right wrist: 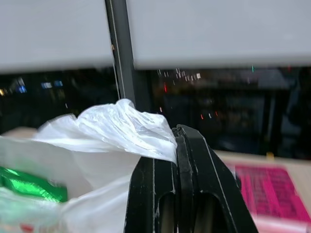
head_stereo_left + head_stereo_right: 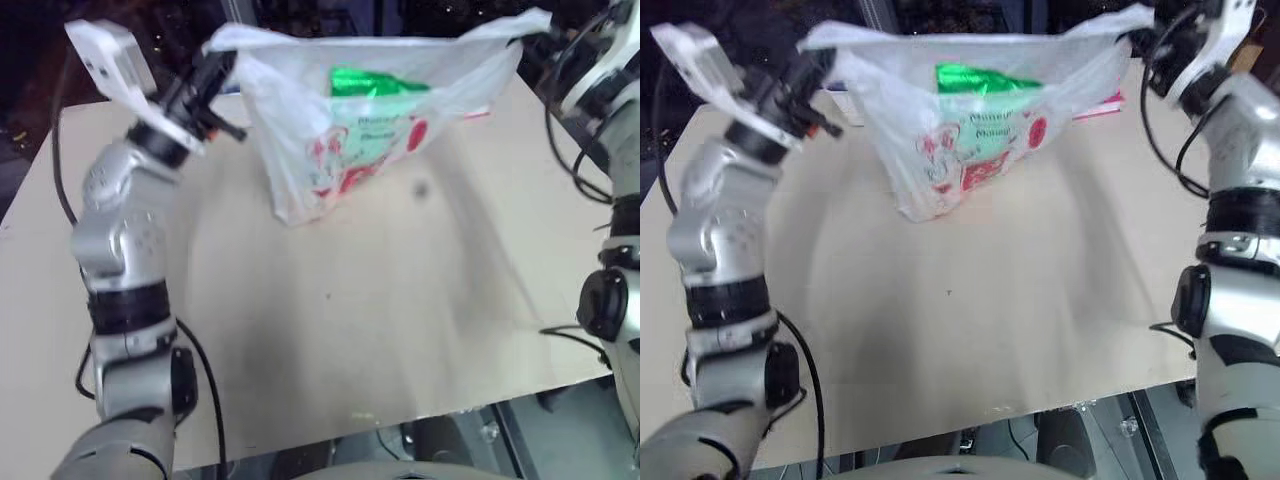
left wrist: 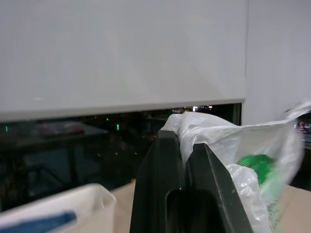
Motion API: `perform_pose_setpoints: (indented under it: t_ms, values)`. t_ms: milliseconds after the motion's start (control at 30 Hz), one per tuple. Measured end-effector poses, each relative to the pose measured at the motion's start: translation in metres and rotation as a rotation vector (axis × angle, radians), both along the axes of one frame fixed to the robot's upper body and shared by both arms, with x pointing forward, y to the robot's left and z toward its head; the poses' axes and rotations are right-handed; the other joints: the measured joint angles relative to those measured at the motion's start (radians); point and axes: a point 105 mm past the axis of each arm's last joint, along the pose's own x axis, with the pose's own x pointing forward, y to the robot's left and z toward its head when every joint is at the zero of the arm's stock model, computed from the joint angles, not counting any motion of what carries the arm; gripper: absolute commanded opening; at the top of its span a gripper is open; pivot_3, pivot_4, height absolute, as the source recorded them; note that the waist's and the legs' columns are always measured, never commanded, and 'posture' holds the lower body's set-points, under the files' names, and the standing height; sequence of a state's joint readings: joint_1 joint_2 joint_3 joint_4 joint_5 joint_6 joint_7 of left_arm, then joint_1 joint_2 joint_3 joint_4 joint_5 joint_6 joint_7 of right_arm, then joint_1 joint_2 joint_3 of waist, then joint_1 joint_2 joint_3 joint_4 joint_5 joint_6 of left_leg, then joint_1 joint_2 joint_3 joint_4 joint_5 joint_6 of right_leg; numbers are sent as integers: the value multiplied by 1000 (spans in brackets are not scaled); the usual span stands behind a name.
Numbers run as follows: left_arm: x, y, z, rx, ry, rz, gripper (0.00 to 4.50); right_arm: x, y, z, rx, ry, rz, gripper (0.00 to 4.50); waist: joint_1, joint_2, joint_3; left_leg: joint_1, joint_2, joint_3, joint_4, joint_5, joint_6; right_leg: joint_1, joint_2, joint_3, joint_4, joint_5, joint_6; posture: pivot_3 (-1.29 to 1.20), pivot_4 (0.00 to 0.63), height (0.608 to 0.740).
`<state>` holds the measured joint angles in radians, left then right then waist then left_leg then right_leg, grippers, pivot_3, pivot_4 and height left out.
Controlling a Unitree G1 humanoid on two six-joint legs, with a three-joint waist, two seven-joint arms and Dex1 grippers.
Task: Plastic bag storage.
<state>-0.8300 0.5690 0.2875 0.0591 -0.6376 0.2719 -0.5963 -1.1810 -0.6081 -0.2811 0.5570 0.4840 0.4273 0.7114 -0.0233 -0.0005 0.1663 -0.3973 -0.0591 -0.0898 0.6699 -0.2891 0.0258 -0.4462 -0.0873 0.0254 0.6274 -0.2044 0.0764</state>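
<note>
- Hanging stretched between the two pincers, the plastic bag [image 2: 340, 120] is held up over the far part of the table [image 2: 350, 330], its mouth pulled wide and its lower end sagging down to the table top or just above it; which of the two cannot be told.
- Thin and translucent white, the bag shows red printed characters and a square red emblem on the side facing the camera.
- Inside the bag, a shiny green packet [image 2: 375, 82] sits near the top, seen through the plastic and through the open mouth.
- The left pincer [image 3: 183, 141] is closed tight on one bunched handle of the bag, with crumpled white plastic squeezed between its black fingers [image 3: 160, 184] and spilling out over their tips.
- The right pincer [image 1: 178, 133] is likewise clamped shut on the other handle, a wad of white plastic pinched between its fingers and fanning out to one side.
- Both pincers are raised well above the table, one at each upper corner of the bag.
- On the table behind the bag, near the right pincer, lies a flat pink printed sheet [image 1: 267, 191].
- Near the left pincer, a white tub [image 3: 63, 208] with something blue in it stands at the table's far edge.
</note>
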Motion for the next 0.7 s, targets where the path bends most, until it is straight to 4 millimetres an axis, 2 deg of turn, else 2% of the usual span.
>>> perform_pose_setpoints:
  t_ms: [200,267,367,400,433,467,533,600,633,700]
  values:
    - [19,4,-20,49,43,9,0,-3,-5,-7,-18,30,-28,44,-24,0,0,0,0,1,0,0,0,-2,0,1,0,0,0,0,150,740]
    - [20,4,-26,68,40,9,0,-5,-6,-19,-43,65,-22,597,-23,0,0,0,0,1,1,0,0,-2,0,1,1,0,0,0,150,740]
    - [23,11,-46,84,86,26,878,-14,-11,-39,-94,143,15,1944,-21,0,0,0,0,1,2,0,0,-2,-1,2,3,0,0,0,150,740]
    - [23,13,-54,85,112,28,1274,-23,-10,-47,-136,175,61,2387,-20,0,0,0,0,1,2,0,0,-2,-1,1,4,0,0,0,150,740]
    - [21,18,-63,92,138,34,1868,-33,-9,-54,-173,209,114,3029,-19,0,0,-1,0,1,2,0,0,-2,-1,1,5,0,0,0,150,740]
    - [20,21,-70,100,163,39,2179,-42,-8,-60,-196,238,160,3407,-19,0,0,-1,0,1,2,0,0,-2,-1,1,7,0,0,0,150,740]
    - [14,22,-74,97,191,21,3162,-59,-1,-66,-226,282,263,4389,-17,0,0,-1,1,0,4,0,0,-2,-1,1,9,0,0,0,150,740]
    - [-3,24,-72,72,222,-46,4222,-81,7,-69,-222,321,389,4500,-21,0,0,-1,3,1,5,0,1,-2,-1,3,9,0,0,0,150,740]
    - [-11,25,-72,59,236,-73,4479,-87,8,-67,-207,322,420,4500,-21,0,0,0,4,2,5,0,1,-2,-1,3,9,0,0,0,150,740]
    - [-33,29,-82,48,313,-136,4479,-99,4,-63,-160,309,454,4500,-19,0,0,2,4,3,6,0,1,-1,-1,4,10,0,0,0,150,740]
